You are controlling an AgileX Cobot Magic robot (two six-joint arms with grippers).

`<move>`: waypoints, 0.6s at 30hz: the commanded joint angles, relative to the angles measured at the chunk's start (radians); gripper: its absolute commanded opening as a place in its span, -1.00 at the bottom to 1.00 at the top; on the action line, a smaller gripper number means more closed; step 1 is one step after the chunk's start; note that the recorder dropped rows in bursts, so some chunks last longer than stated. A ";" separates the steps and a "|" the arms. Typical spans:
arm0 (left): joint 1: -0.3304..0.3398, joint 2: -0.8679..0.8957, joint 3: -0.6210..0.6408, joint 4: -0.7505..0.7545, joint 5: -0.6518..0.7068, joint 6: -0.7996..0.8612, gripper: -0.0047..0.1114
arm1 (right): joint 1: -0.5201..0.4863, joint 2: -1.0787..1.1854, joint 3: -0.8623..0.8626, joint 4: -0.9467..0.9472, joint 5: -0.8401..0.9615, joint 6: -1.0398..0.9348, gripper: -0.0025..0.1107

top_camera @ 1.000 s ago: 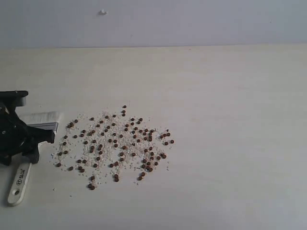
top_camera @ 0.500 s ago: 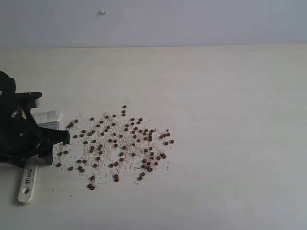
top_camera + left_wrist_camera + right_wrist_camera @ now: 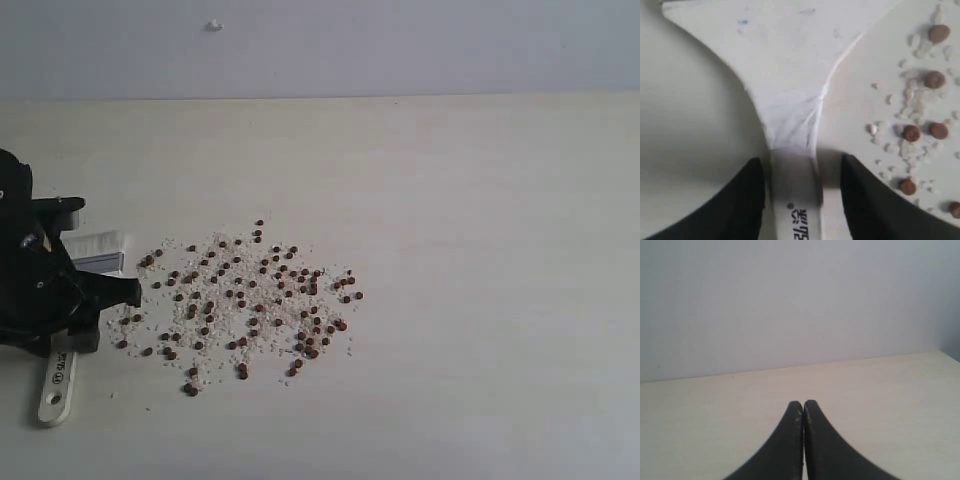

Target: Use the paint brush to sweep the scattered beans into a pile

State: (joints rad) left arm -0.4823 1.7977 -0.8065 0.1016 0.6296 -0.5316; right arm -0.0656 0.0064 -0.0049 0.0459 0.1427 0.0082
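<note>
Pale cream table (image 3: 480, 250) fills most of the exterior view, with a plain grey-white wall (image 3: 400, 60) behind it. Dozens of small reddish-brown beans (image 3: 250, 300) lie spread in a loose, roughly round patch on the table, mixed with pale off-white crumbs (image 3: 215, 305); a few beans sit apart at the patch's far edge and a few at its near edge. The paint brush (image 3: 57, 385) lies flat on the table just beside the left edge of the beans, its white bristles (image 3: 95, 242) and grey metal band (image 3: 102, 262) pointing away toward the wall and its white handle (image 3: 795, 220) running toward the near edge, with a hole at its end and dark print along it. The left hand (image 3: 801, 175) is down over the brush, close to the leftmost beans, its two black fingers (image 3: 747, 200) set either side of the narrow part of the handle, open, with a thin gap showing on each side. The right hand (image 3: 803, 405) is closed on nothing, its fingertips pressed together over bare table with the wall beyond; where it sits relative to the beans cannot be told.
</note>
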 commanded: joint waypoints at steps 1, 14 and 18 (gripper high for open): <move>0.006 0.006 0.012 0.008 -0.004 0.004 -0.45 | 0.002 -0.006 0.005 0.002 -0.011 -0.003 -0.96; 0.006 -0.029 0.040 0.061 -0.170 0.072 -0.92 | 0.002 -0.006 0.005 0.002 -0.011 -0.003 -0.96; 0.006 -0.082 0.040 0.077 -0.199 0.097 -0.92 | 0.002 -0.006 0.005 0.002 -0.011 -0.003 -0.96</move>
State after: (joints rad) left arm -0.4805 1.7537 -0.7695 0.1599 0.4620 -0.4547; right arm -0.0656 0.0064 -0.0049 0.0459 0.1427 0.0082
